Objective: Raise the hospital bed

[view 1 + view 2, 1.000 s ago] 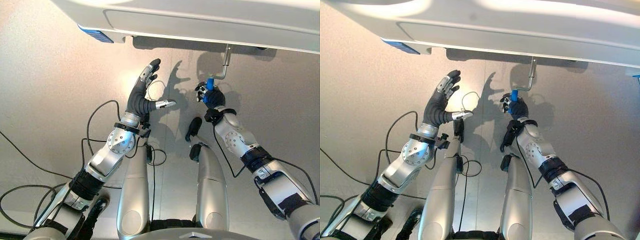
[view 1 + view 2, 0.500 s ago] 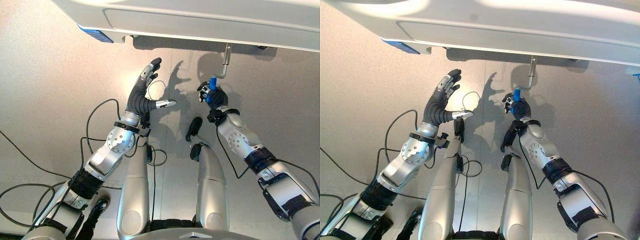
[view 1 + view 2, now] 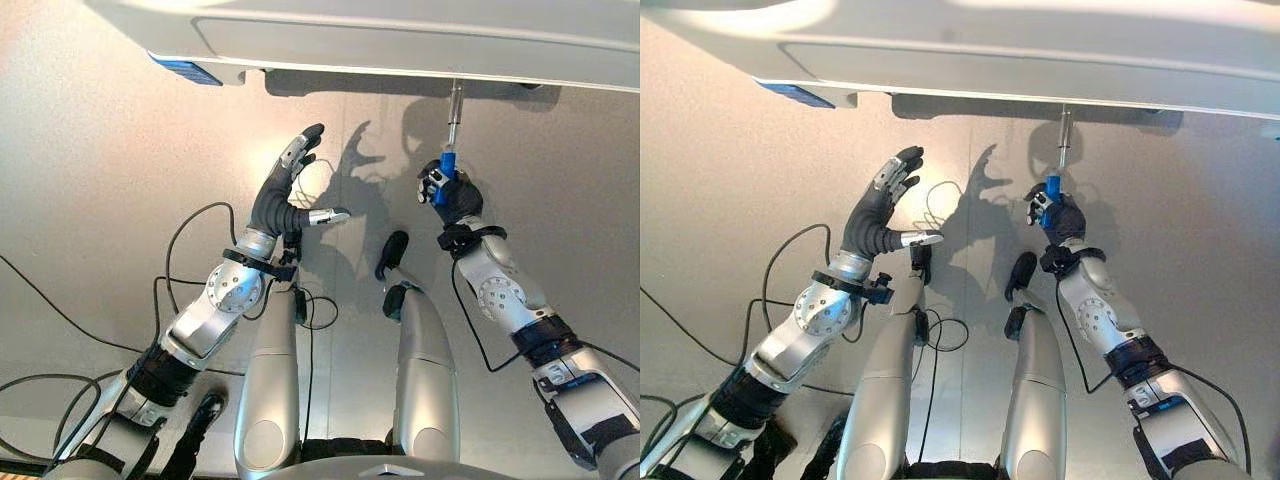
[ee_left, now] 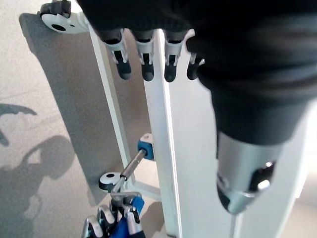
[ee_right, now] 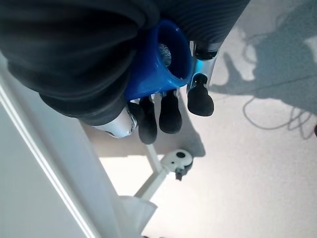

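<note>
Right hand (image 3: 452,192) is clenched on the blue crank handle (image 3: 446,166) beneath the hospital bed (image 3: 400,35), left hand (image 3: 283,190) released and idle; cranking appears under way, completion undetermined.

From where I stand no writing, number or sign can be read anywhere; the small blue label (image 3: 182,68) at the corner of the hospital bed (image 3: 400,35) is far too small to make out.

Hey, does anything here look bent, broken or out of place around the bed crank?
Nothing stands out. The right hand grips the blue crank handle below the bed frame; the left hand hangs open.
</note>
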Robot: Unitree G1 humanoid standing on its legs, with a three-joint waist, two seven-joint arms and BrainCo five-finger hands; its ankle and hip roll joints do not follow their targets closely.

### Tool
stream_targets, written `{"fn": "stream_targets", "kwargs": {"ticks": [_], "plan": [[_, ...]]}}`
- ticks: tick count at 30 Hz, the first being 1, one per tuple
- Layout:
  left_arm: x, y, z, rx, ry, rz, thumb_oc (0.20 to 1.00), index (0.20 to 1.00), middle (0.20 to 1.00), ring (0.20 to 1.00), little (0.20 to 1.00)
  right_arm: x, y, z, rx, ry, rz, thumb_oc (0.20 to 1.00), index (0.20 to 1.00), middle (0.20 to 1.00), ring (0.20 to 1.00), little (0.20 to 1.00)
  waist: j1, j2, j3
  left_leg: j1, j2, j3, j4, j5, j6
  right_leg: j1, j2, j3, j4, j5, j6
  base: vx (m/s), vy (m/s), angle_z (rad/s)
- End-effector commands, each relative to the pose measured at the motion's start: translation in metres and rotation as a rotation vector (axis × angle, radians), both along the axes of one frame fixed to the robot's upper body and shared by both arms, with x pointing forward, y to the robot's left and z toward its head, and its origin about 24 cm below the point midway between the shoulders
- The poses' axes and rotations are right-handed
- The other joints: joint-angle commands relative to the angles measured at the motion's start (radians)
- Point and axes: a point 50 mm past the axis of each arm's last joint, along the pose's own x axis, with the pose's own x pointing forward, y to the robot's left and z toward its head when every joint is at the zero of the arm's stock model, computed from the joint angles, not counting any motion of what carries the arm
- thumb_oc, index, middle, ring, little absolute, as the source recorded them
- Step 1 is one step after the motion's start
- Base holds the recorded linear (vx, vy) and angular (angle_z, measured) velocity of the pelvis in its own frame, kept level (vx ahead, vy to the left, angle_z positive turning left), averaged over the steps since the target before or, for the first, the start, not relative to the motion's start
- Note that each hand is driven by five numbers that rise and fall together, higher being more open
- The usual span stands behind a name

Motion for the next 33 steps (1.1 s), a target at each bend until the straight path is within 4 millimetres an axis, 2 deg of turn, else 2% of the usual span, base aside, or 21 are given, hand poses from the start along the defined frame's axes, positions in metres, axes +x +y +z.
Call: {"fn": "stream_targets", "kwargs": {"ticks": [1, 6, 7, 11, 13, 16, 17, 19, 23, 25, 33], "plan": [[-0.021, -0.001, 0.024, -0.091, -0.127, -0.080, 1.000, 1.000, 1.000, 1.000, 1.000, -0.019, -0.038, 0.083, 0.137, -0.427, -0.120, 0.200, 0.200, 0.200, 0.200, 0.200, -0.062, 0.044, -0.018, 0.034, 0.033, -0.029, 0.079, -0.082, -0.035, 0.057, -0.032, 0.039, -0.110, 0.132, 0.093, 0.00, -0.022, -0.04], [-0.023, 0.001, 0.027, -0.113, -0.131, -0.088, 1.000, 1.000, 1.000, 1.000, 1.000, -0.021, -0.047, 0.086, 0.152, -0.451, -0.183, 0.200, 0.200, 0.200, 0.200, 0.200, -0.070, 0.046, -0.018, 0.039, 0.039, -0.019, 0.071, -0.081, -0.037, 0.045, -0.023, 0.051, -0.100, 0.125, 0.091, 0.00, -0.010, -0.01], [-0.024, 0.002, 0.027, -0.125, -0.128, -0.089, 1.000, 1.000, 1.000, 1.000, 1.000, -0.020, -0.056, 0.089, 0.150, -0.456, -0.233, 0.200, 0.200, 0.200, 0.200, 0.200, -0.072, 0.046, -0.018, 0.040, 0.042, -0.018, 0.070, -0.082, -0.038, 0.038, -0.018, 0.056, -0.093, 0.121, 0.090, 0.00, -0.026, -0.03], [-0.026, 0.002, 0.028, -0.136, -0.129, -0.098, 1.000, 1.000, 1.000, 1.000, 1.000, -0.018, -0.068, 0.094, 0.138, -0.466, -0.313, 0.200, 0.200, 0.200, 0.200, 0.200, -0.076, 0.046, -0.018, 0.036, 0.047, -0.013, 0.070, -0.083, -0.038, 0.018, -0.012, 0.061, -0.073, 0.111, 0.089, 0.00, -0.032, -0.05], [-0.027, 0.002, 0.028, -0.152, -0.125, -0.108, 1.000, 1.000, 1.000, 1.000, 1.000, -0.014, -0.081, 0.095, 0.114, -0.450, -0.404, 0.200, 0.200, 0.200, 0.200, 0.200, -0.077, 0.048, -0.018, 0.029, 0.050, -0.012, 0.071, -0.082, -0.039, 0.004, -0.010, 0.065, -0.059, 0.105, 0.089, 0.00, -0.027, -0.06], [-0.027, 0.002, 0.029, -0.157, -0.125, -0.108, 1.000, 1.000, 1.000, 1.000, 1.000, -0.012, -0.086, 0.097, 0.103, -0.446, -0.428, 0.200, 0.200, 0.200, 0.200, 0.200, -0.077, 0.049, -0.018, 0.026, 0.051, -0.012, 0.072, -0.082, -0.039, -0.001, -0.010, 0.064, -0.055, 0.103, 0.088, 0.00, -0.024, -0.07], [-0.029, 0.001, 0.028, -0.168, -0.118, -0.116, 1.000, 1.000, 1.000, 1.000, 1.000, -0.008, -0.099, 0.098, 0.057, -0.415, -0.513, 0.200, 0.200, 0.200, 0.200, 0.200, -0.075, 0.055, -0.018, 0.020, 0.052, -0.013, 0.067, -0.080, -0.042, -0.010, -0.010, 0.063, -0.048, 0.098, 0.085, 0.00, 0.000, 0.00], [-0.029, 0.001, 0.029, -0.171, -0.120, -0.120, 1.000, 1.000, 1.000, 1.000, 1.000, -0.006, -0.103, 0.099, 0.041, -0.403, -0.530, 0.200, 0.200, 0.200, 0.200, 0.200, -0.076, 0.058, -0.018, 0.016, 0.052, -0.012, 0.068, -0.080, -0.043, -0.015, -0.010, 0.063, -0.044, 0.097, 0.084, 0.00, -0.002, 0.02], [-0.031, -0.002, 0.027, -0.183, -0.110, -0.134, 1.000, 1.000, 1.000, 1.000, 1.000, 0.004, -0.127, 0.096, -0.027, -0.307, -0.665, 0.200, 0.200, 0.200, 0.200, 0.200, -0.067, 0.071, -0.018, -0.006, 0.051, -0.015, 0.078, -0.081, -0.043, -0.039, -0.008, 0.064, -0.023, 0.089, 0.080, 0.00, -0.005, 0.00], [-0.031, -0.002, 0.027, -0.183, -0.111, -0.133, 1.000, 1.000, 1.000, 1.000, 1.000, 0.005, -0.127, 0.096, -0.027, -0.308, -0.665, 0.200, 0.200, 0.200, 0.200, 0.200, -0.067, 0.071, -0.018, -0.007, 0.051, -0.014, 0.079, -0.082, -0.043, -0.041, -0.009, 0.065, -0.021, 0.088, 0.080, 0.00, 0.000, 0.00], [-0.031, -0.003, 0.028, -0.187, -0.120, -0.135, 1.000, 1.000, 1.000, 1.000, 1.000, 0.004, -0.155, 0.098, -0.044, -0.264, -0.753, 0.200, 0.200, 0.200, 0.200, 0.200, -0.061, 0.080, -0.018, -0.019, 0.051, -0.019, 0.081, -0.083, -0.045, -0.063, -0.009, 0.065, 0.012, 0.072, 0.076, 0.00, 0.000, 0.00]]}}
